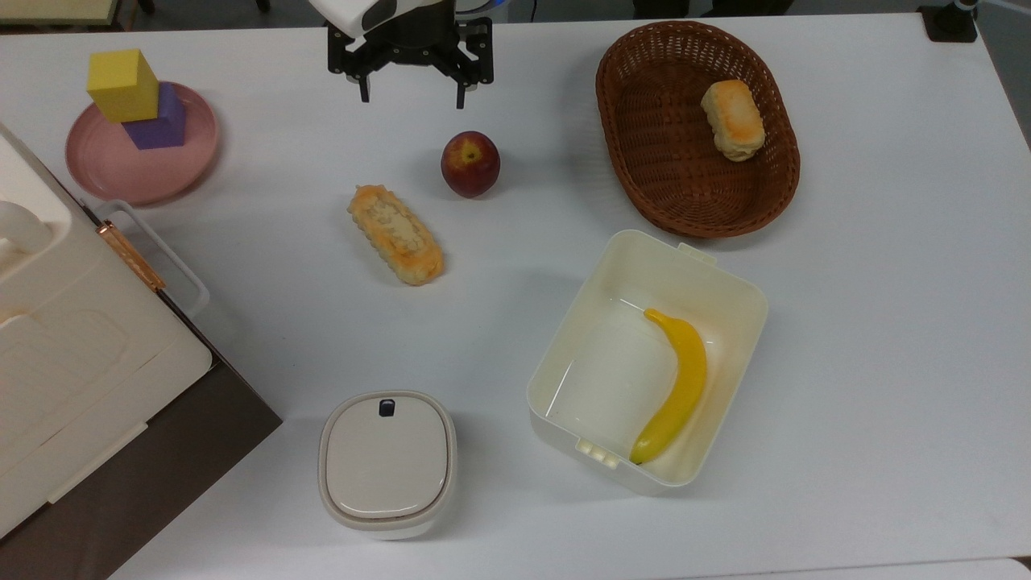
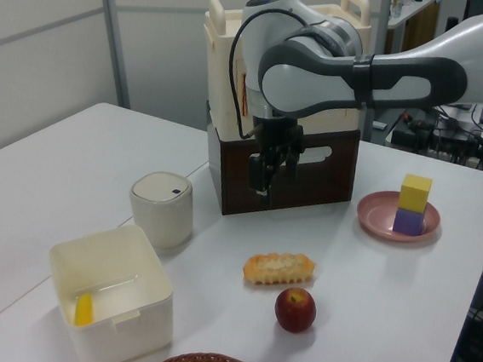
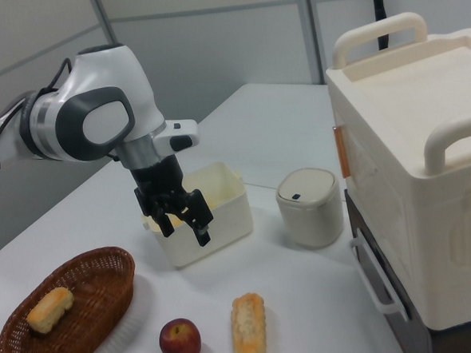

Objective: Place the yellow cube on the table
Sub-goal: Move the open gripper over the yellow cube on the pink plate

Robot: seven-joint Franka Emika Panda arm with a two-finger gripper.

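Yellow cube (image 1: 122, 84) | atop purple cube (image 1: 159, 121) | well apart from open jaws

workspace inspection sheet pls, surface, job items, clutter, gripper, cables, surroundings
surface: white table, bare between items.
job's things: yellow cube stacked on purple cube, both on pink plate, at the top view's upper left.
clutter: apple; long bread; brown basket holding a bun; open white box holding a banana; lidded white canister; large white and brown case.
grippers: gripper open, empty, hanging above the table near the apple, well apart from the yellow cube.
cables: black cable looping along the arm.
surroundings: grey wall panels; equipment behind the table in the left view.
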